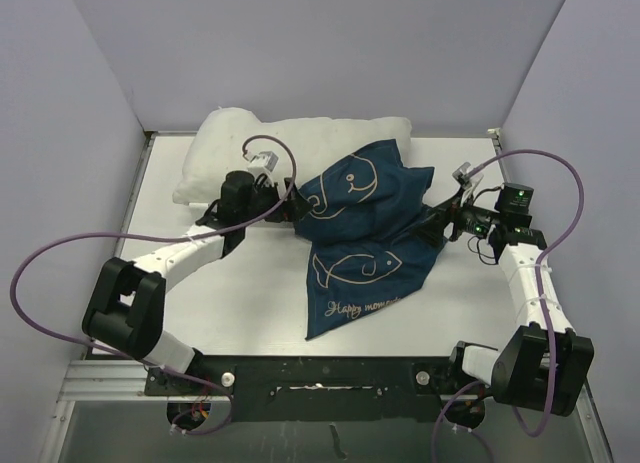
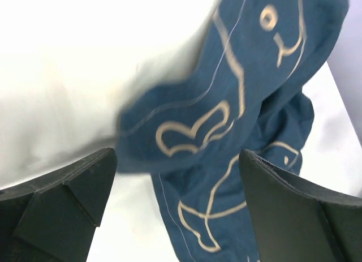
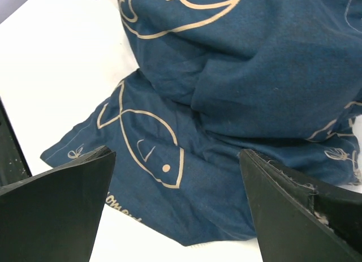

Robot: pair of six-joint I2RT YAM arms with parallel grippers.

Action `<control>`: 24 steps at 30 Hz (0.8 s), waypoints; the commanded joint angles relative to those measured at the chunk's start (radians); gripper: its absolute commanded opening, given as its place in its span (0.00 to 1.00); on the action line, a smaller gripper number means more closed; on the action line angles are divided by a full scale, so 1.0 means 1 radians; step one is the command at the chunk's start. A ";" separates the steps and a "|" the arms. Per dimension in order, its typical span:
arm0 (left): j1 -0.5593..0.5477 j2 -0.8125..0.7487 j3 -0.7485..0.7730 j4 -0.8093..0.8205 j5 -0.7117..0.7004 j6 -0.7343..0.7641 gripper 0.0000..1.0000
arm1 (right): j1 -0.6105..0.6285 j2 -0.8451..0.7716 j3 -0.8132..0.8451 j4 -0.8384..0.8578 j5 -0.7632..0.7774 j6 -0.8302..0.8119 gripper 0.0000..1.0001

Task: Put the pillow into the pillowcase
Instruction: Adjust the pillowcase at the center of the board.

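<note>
The pillow lies at the far left of the table, and the pillowcase covers its right end. The left gripper and right gripper stand spread wide at either side of the case, holding nothing. The step seems to be catching the case; next, each gripper probably must close on its edge.

- Pillowcase: is showing navy blue all over and is carrying cream outline whale drawings, with one line of cream cursive script along a lower edge.
- Pillow: is showing plain white.
- Table: is showing white.
- Cable: is showing purple.
- Left arm: is showing white links and black joints.
- Walls: are showing pale lavender-grey.
</note>
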 commanded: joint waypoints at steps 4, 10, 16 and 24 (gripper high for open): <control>-0.061 -0.020 0.276 -0.179 -0.071 0.431 0.86 | 0.003 0.010 0.049 0.056 0.187 0.093 0.98; -0.060 0.157 0.614 -0.500 0.054 0.561 0.82 | 0.004 0.062 0.054 0.126 0.380 0.218 0.98; -0.081 0.409 0.984 -0.780 0.063 0.589 0.86 | 0.001 0.244 0.177 0.147 0.285 0.163 0.98; -0.098 0.583 1.218 -0.935 0.072 0.574 0.87 | 0.001 0.537 0.475 0.092 0.102 0.092 0.98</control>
